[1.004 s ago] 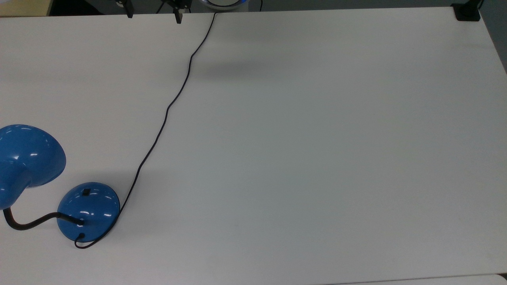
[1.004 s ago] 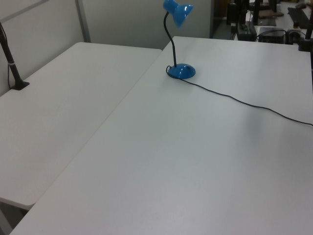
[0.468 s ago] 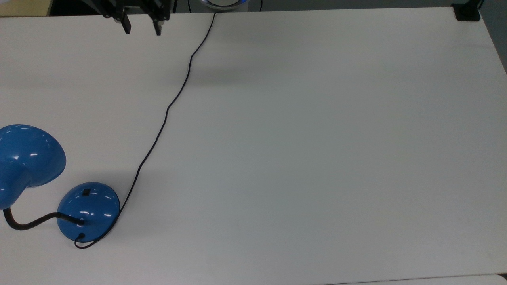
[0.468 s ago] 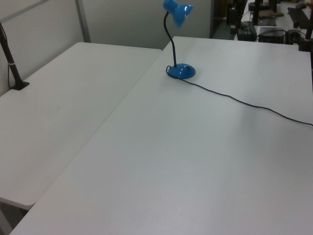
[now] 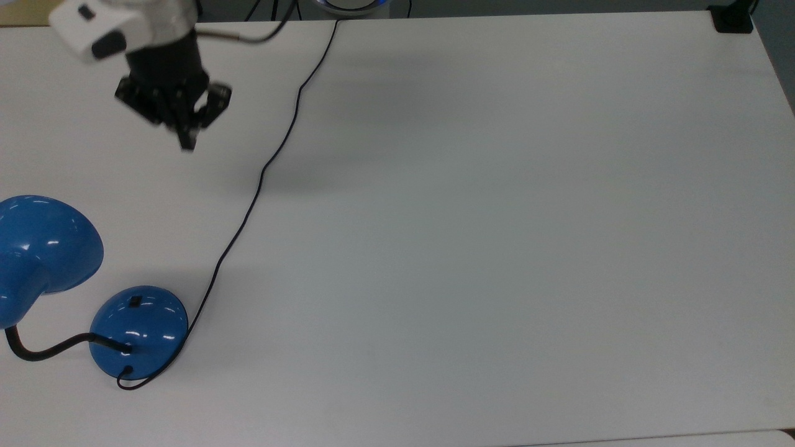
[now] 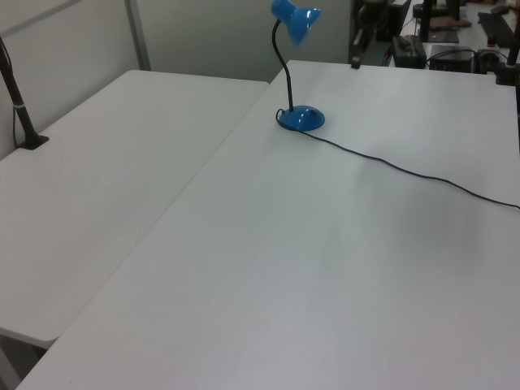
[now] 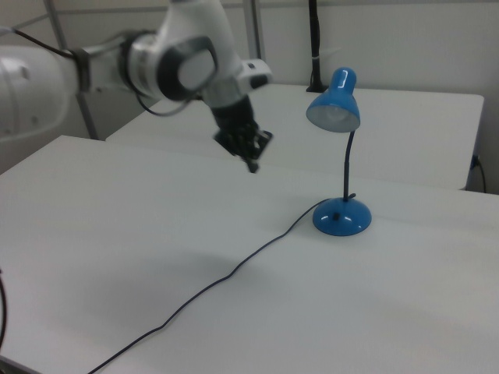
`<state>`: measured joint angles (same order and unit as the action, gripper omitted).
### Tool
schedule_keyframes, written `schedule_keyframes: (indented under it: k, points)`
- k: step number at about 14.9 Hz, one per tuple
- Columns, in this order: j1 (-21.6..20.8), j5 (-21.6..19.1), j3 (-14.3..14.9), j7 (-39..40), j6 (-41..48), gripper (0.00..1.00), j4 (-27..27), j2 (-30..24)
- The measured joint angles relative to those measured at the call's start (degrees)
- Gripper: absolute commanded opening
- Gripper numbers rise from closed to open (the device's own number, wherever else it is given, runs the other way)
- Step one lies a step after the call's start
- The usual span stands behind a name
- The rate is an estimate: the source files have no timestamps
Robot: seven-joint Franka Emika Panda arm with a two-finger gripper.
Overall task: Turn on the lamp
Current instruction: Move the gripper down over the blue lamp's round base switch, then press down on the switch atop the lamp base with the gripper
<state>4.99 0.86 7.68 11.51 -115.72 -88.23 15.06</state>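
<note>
I judge I'm on the approach, my gripper pinched closed on nothing in the top view's upper left, well apart from the unlit glossy blue lamp at lower left, so next I need its tip on the small black switch atop the base.

The glossy blue desk lamp looks like enamelled metal: its dome shade at 9 o'clock in the top view and its round base carry sharp white highlights. Its gooseneck is matt black, as is the small plastic-looking switch. The thin black cord has a dull, rubbery finish. The wide white table is smooth and matt. The arm's white shell looks like smooth, satin plastic; the black gripper is matt.
</note>
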Motion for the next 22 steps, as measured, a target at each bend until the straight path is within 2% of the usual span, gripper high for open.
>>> schedule_keyframes:
  k: [4, 8, 13, 22]
  points:
    - [2.0, 0.0, 1.4, 1.1, -17.6, 0.0, -0.1, 9.2]
    - [3.9, 0.0, 1.5, 1.9, -26.9, 0.0, 0.2, 15.7]
    - [4.5, 0.0, 1.5, 1.9, -36.7, 0.0, 0.8, 20.9]
    - [4.8, -0.1, 1.5, 1.8, -38.4, 0.0, 7.5, 26.8]
